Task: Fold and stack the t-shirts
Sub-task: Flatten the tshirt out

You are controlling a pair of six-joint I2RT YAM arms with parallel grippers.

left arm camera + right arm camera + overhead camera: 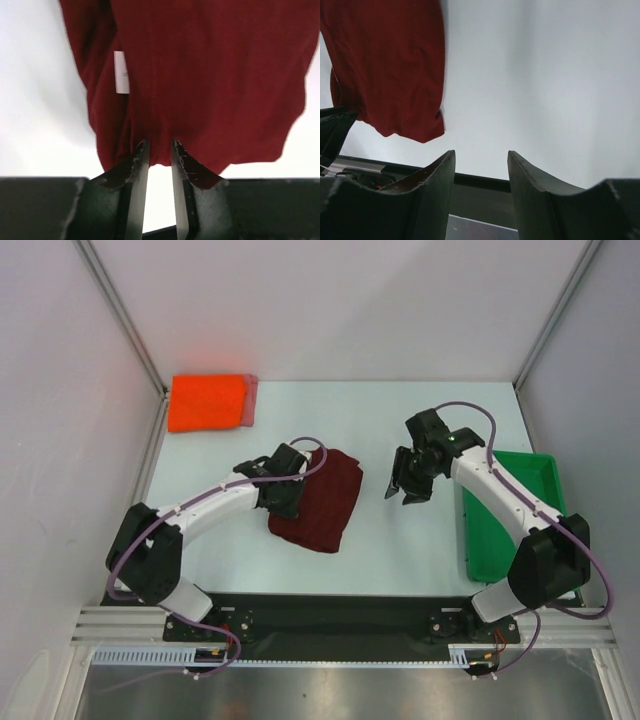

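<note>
My left pincer (160,145) sits at the dark maroon cloth t-shirt (210,75), which fills the upper frame; hem between narrow-set jaws, grip unclear. My right pincer (481,154) gapes empty, farther off.

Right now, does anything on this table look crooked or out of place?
The folded dark maroon cloth t-shirt lies skewed mid-table, edges uneven, apart from the bright orange-red folded t-shirt stacked on a pinkish one in the far left corner.

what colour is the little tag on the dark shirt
The tag is white, on the dark maroon t-shirt; clearest in the left wrist view.
</note>
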